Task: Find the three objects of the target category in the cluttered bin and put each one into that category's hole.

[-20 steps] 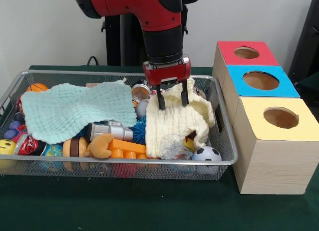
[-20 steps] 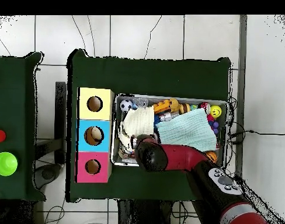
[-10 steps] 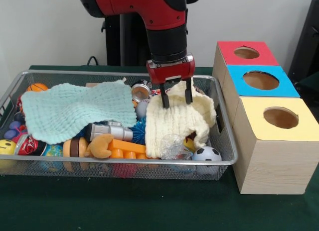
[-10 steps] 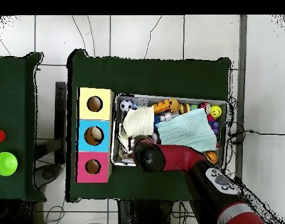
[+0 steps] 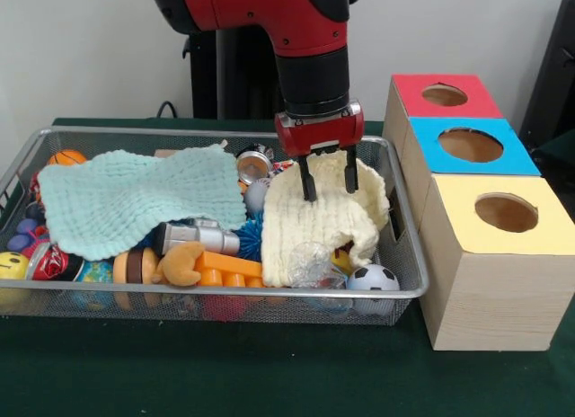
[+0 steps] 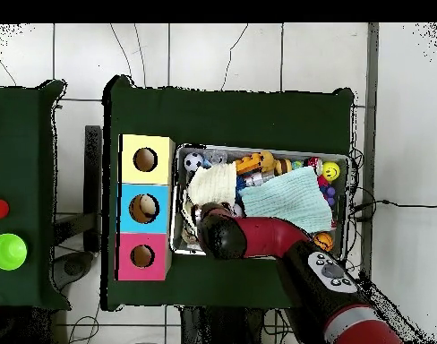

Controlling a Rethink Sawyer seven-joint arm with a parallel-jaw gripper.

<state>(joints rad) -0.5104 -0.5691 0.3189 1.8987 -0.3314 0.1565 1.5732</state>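
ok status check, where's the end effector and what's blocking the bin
End effector open, over the cream cloth. No target in hand. Cream cloth and mint cloth cover much of the wire bin.

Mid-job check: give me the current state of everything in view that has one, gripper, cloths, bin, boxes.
gripper: open, fingers at the top of the yellow cloth
yellow cloth: crumpled, draped over toys
mint cloth: spread flat over toys
wire bin: cluttered with toys
red box: hole looks empty
blue box: something pale shows in the hole
yellow box: hole looks empty
soccer ball: uncovered, near bin corner
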